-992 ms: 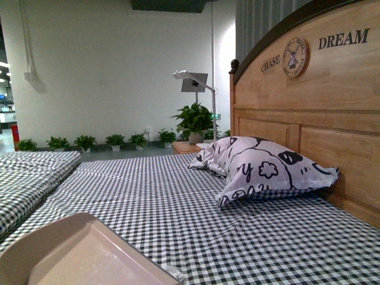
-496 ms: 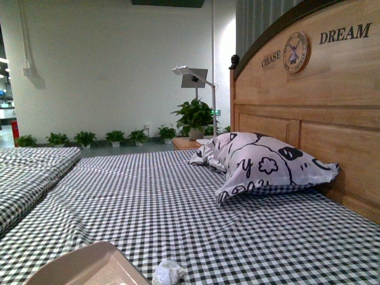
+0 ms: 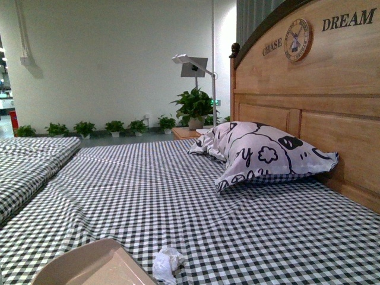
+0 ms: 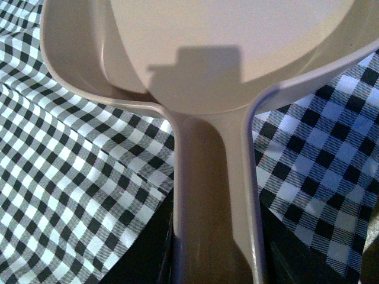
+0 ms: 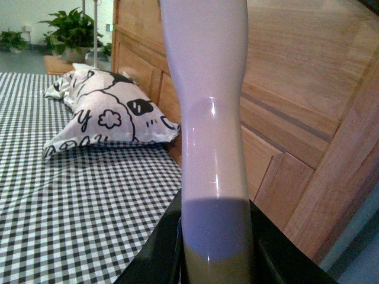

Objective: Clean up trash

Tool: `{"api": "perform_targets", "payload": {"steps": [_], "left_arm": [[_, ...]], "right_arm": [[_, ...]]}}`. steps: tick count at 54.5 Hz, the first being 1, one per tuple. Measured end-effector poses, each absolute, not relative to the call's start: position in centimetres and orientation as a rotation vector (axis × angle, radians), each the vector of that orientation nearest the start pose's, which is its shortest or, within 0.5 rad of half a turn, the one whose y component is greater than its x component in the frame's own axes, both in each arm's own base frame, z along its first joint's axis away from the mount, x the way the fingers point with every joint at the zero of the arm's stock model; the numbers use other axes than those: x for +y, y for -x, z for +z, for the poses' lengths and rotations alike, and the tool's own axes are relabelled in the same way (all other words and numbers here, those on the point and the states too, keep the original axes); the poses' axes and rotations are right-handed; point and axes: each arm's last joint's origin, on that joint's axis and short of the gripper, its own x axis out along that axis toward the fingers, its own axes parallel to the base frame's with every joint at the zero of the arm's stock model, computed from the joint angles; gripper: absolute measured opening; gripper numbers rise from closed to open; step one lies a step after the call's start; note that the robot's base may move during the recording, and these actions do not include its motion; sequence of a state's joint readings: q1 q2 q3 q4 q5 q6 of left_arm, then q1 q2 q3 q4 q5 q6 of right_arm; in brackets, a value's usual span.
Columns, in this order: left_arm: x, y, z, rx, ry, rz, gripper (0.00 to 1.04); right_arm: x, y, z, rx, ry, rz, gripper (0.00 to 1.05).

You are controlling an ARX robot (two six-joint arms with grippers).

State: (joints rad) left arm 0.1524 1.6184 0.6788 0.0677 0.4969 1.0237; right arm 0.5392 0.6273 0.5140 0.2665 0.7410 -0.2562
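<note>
A pale beige plastic dustpan (image 4: 237, 53) is held over a black-and-white checked bedsheet (image 4: 77, 177). In the left wrist view its long handle is clamped between the dark jaws of the left gripper (image 4: 216, 263). The right gripper (image 5: 216, 251) is likewise closed around a glossy pale plastic handle (image 5: 213, 148) that rises straight out of it. The far end of that handle is outside the picture.

In the front view the dustpan's rim shows at the near lower edge. A small crumpled wad of white tissue paper (image 3: 167, 264) lies on the sheet just beside the pan's right-hand edge; whether the two touch cannot be told.

Farther up the bed, a white pillow with black doodles (image 3: 267, 157) rests against a tall wooden headboard (image 3: 338, 101) lettered "CHASE DREAM" around a round emblem (image 3: 296, 40). A folded checked quilt (image 3: 29, 169) lies to the left. Beyond, a leafy potted plant (image 3: 193, 110) stands on a wooden nightstand (image 3: 185, 133) near a white lamp (image 3: 193, 65). A row of small potted plants (image 3: 83, 127) lines the foot of the white wall (image 3: 107, 59).
</note>
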Motion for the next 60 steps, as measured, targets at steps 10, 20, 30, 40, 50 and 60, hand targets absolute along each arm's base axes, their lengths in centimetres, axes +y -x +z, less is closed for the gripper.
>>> {"api": "perform_targets", "payload": {"steps": [10,20,30,40,50,60], "left_arm": [[3.0,-28.6,12.7,0.625,-0.659,-0.723,0.27],[3.1,-29.1,12.5,0.637,-0.667,-0.727,0.27],[3.2,-29.4,12.4,0.651,-0.671,-0.729,0.27],[3.2,-29.5,12.4,0.652,-0.673,-0.728,0.27],[3.2,-29.5,12.4,0.652,-0.673,-0.729,0.27],[3.2,-29.5,12.4,0.653,-0.674,-0.728,0.27]], "right_arm": [[5.7,-13.4,30.4,-0.096,0.163,-0.216,0.20],[5.7,-13.4,30.4,-0.096,0.163,-0.216,0.20],[5.7,-13.4,30.4,-0.096,0.163,-0.216,0.20],[5.7,-13.4,30.4,-0.096,0.163,-0.216,0.20],[5.7,-13.4,30.4,-0.096,0.163,-0.216,0.20],[6.0,-15.6,30.0,0.226,0.183,-0.062,0.20]]}}
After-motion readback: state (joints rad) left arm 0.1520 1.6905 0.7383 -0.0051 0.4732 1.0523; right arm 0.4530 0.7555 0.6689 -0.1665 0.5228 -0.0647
